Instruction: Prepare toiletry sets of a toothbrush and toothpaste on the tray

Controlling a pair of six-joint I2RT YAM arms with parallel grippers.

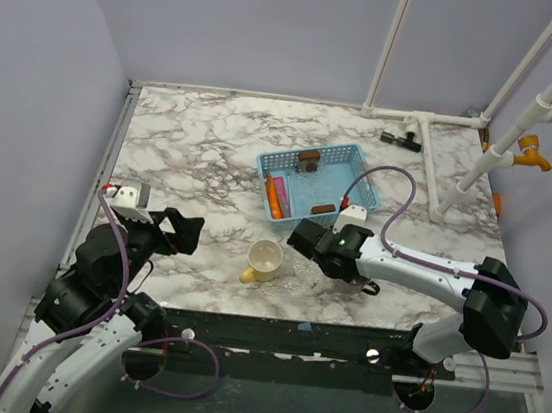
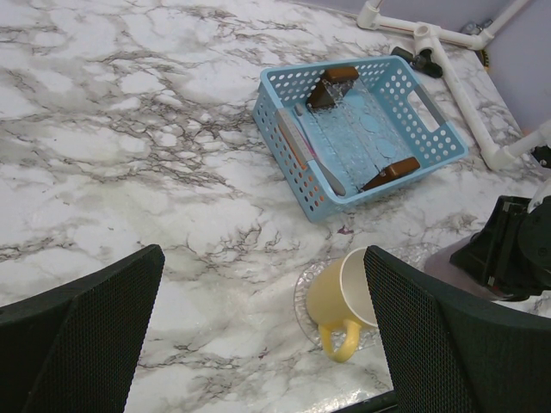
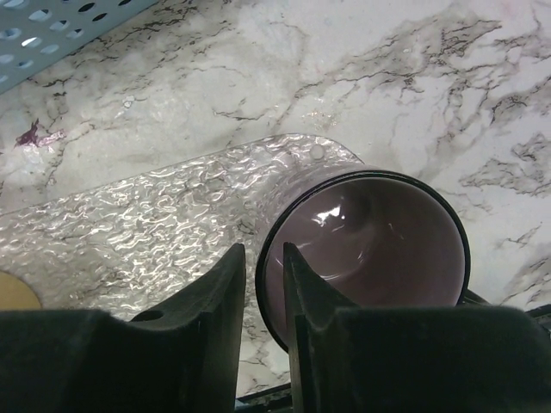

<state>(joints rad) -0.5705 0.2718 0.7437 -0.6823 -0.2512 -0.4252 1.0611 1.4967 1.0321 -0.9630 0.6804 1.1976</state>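
A clear textured tray [image 3: 146, 224] lies near the front edge and also shows in the top view [image 1: 299, 282]. A yellow mug [image 1: 265, 259] stands on its left end. A purple mug [image 3: 370, 245] stands on its right end. My right gripper [image 3: 264, 258] is slightly open around the purple mug's rim, with one finger inside and one outside. The blue basket [image 1: 317, 176] behind holds an orange and pink toothbrush and tube [image 1: 276, 197] and two brown-ended items [image 2: 392, 169]. My left gripper [image 1: 177, 230] is open and empty, left of the yellow mug [image 2: 344, 297].
White pipes [image 1: 433, 155] run along the back right, with a small black fitting [image 1: 401, 138] near them. Bare marble [image 1: 183, 145] lies left of the basket. The front table edge runs just below the tray.
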